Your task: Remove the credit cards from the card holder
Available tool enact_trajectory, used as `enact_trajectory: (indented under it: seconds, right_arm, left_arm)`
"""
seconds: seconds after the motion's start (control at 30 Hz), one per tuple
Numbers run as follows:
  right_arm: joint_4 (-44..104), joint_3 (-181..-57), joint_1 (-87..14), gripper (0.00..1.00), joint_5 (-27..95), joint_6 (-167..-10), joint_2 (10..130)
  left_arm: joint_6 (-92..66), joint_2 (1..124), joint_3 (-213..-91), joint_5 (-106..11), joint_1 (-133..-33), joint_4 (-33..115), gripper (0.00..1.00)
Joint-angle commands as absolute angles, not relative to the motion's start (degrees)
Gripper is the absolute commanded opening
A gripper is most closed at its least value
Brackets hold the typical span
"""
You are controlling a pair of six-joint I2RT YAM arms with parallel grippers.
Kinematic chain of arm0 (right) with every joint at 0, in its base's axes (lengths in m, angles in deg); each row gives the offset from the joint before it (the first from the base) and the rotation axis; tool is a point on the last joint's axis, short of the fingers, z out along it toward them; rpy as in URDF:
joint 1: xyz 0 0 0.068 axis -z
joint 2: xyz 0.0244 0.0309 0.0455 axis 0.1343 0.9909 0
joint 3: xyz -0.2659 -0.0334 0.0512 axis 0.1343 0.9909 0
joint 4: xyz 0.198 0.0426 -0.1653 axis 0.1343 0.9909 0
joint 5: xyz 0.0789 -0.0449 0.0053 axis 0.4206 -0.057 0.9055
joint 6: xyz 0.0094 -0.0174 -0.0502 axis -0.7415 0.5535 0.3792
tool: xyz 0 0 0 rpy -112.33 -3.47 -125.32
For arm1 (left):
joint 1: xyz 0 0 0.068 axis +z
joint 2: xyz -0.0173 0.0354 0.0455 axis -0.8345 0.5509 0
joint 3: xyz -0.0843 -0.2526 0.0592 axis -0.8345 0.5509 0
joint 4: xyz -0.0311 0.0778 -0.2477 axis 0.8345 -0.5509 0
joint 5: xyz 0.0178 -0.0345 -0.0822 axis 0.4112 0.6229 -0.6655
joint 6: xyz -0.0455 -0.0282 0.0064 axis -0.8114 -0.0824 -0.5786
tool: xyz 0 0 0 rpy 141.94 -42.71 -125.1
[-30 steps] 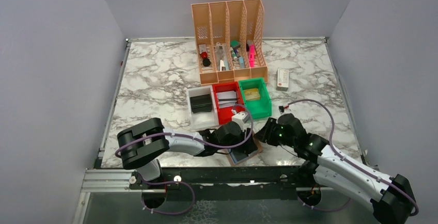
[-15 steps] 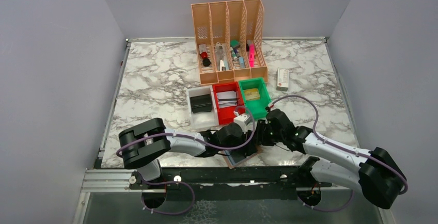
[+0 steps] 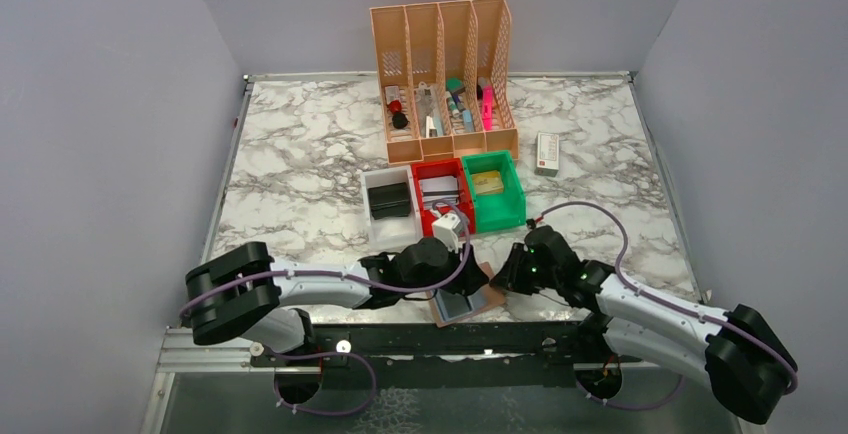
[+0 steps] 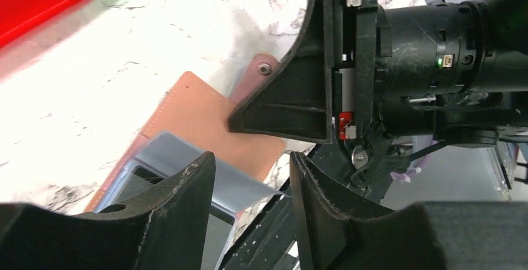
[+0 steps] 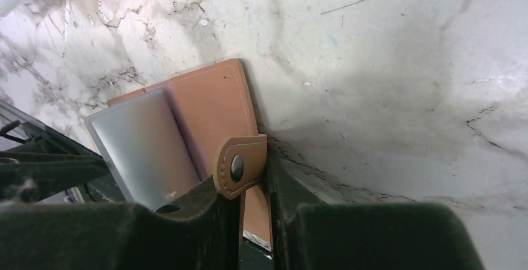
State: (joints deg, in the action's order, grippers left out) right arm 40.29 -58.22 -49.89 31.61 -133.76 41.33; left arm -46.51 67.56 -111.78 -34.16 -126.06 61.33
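Now the right gripper (image 5: 254, 211) is pinching the card holder (image 5: 218, 102) by its edge, bottom centre overhead. The left gripper (image 4: 252, 201), jaws parted, is above the holder's clear plastic sleeves; best clamping the cards squarely and pulling straight.

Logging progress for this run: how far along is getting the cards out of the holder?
Done: the card holder lies unsnapped, its clear plastic sleeves showing. In hand: the right gripper pinches its snap strap; the left gripper stands open over the sleeves. Left: no card lies free yet.
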Motion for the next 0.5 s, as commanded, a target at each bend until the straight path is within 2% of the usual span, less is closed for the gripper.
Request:
enact_trajectory:
  seconds: [0.0,0.3,0.47]
  right_arm:
    - [39.32,-56.01,-49.9,0.22,32.6,-136.15,39.99]
    - [43.9,-60.21,-49.86,0.39,30.62,-132.89,36.69]
    - [45.11,-60.89,-49.89,0.52,31.0,-130.76,33.44]
  left_arm:
    - [-44.97,66.26,-112.02,-29.19,-126.27,55.31,0.52]
    - [-45.11,74.86,-115.55,-33.89,-126.27,58.03,0.52]
    - [-44.91,77.29,-117.74,-32.88,-126.27,58.21,0.53]
